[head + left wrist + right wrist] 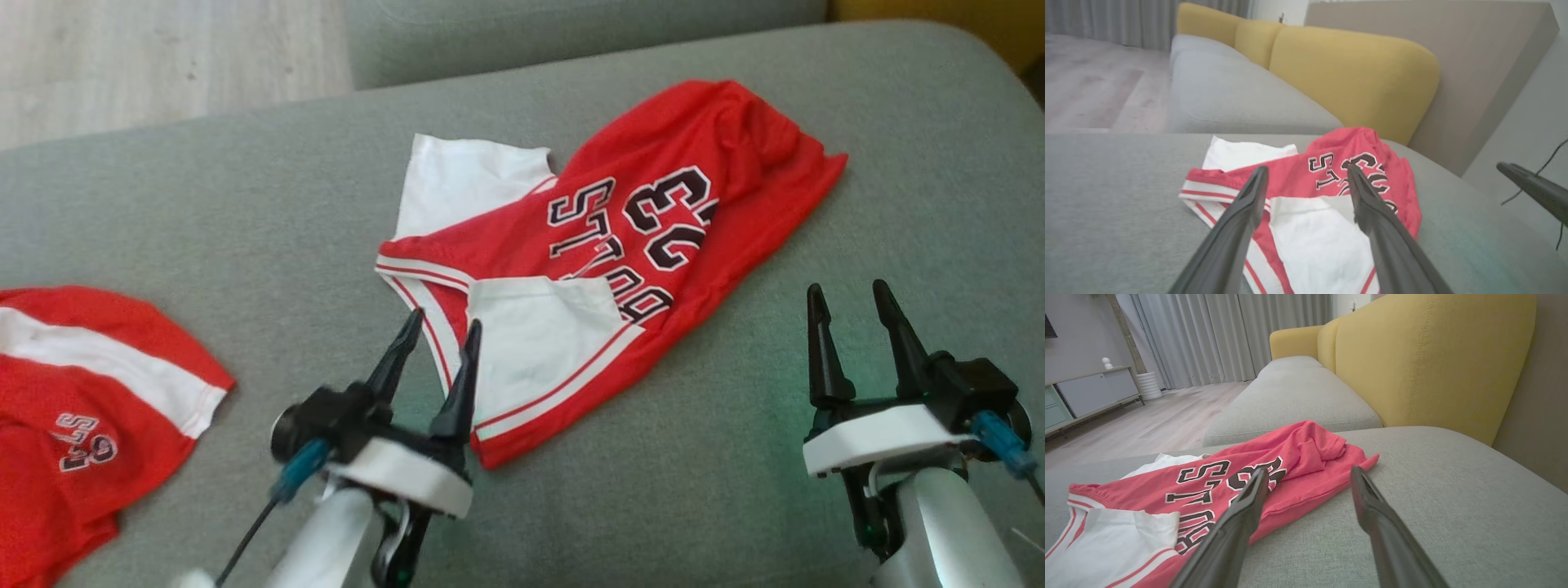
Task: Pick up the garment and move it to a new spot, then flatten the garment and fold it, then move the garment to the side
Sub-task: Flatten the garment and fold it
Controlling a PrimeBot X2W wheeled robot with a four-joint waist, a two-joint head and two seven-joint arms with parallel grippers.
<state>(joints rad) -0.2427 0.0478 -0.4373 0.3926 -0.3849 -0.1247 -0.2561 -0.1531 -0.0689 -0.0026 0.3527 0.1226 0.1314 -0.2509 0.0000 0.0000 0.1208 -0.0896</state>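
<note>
Your left end effector [446, 318] and right end effector [847, 286] look alike: two long, tapering black fingers [823, 359] on a black block [967, 384], a white plate [873, 437] beneath, a blue connector [1002, 441] trailing a thin dark cable [249, 535], then a silvery forearm [951, 523].

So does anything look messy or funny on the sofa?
Yes. The red shirt lies crooked on the grey cushion and isn't flat. Its far end is bunched into folds, and a white sleeve is flipped over part of the lettering. Nothing looks torn or spilled.
</note>
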